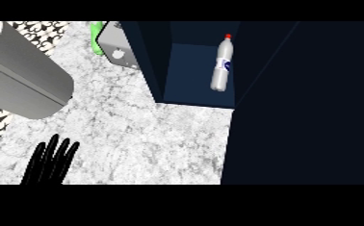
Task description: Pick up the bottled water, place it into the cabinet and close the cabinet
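The bottled water [222, 65] is clear with a red cap and a blue label. It stands on the blue floor of the open dark cabinet [192, 76], near the cabinet's right wall, cap pointing up. The cabinet door [298, 109] is a large dark panel swung out at the right. My left hand [51, 160] rests open at the lower left, fingers straight and pointing up, far from the bottle. My right hand does not show.
A grey box-shaped appliance [28, 81] fills the left side. A silver toaster-like appliance [117, 44] and a green object [96, 37] stand against the cabinet's left wall. The marble counter [142, 129] spreads across the middle.
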